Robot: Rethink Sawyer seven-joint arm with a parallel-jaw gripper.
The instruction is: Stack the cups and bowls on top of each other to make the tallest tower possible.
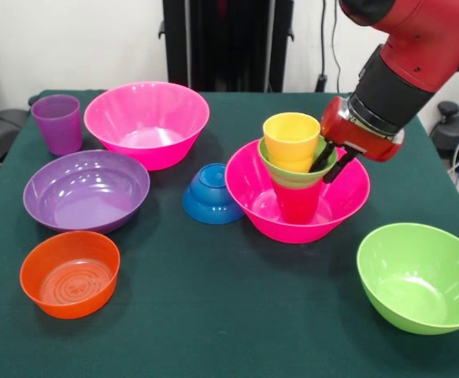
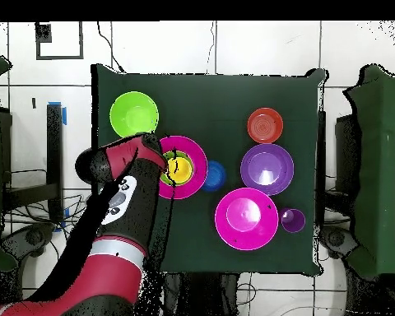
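A large hot pink bowl [image 1: 347,197] at centre right holds a stack: a red cup [image 1: 296,205], the small green bowl [image 1: 288,175] on it, and the yellow-orange cup [image 1: 290,140] in that bowl. My gripper [image 1: 325,163] comes in from the right, tilted, with its black fingers [image 1: 333,168] closed on the small green bowl's right rim. The overhead view shows the stack [image 2: 180,169] beside my gripper [image 2: 165,163]. The purple cup [image 1: 57,124] stands at the far left. The small blue bowl [image 1: 211,193] lies tipped beside the stack.
The second hot pink bowl [image 1: 146,122] sits at the back left. The wide purple bowl [image 1: 86,189] and the orange bowl [image 1: 70,273] are on the left. The lime green bowl [image 1: 420,276] is at the front right corner, near the table's edge.
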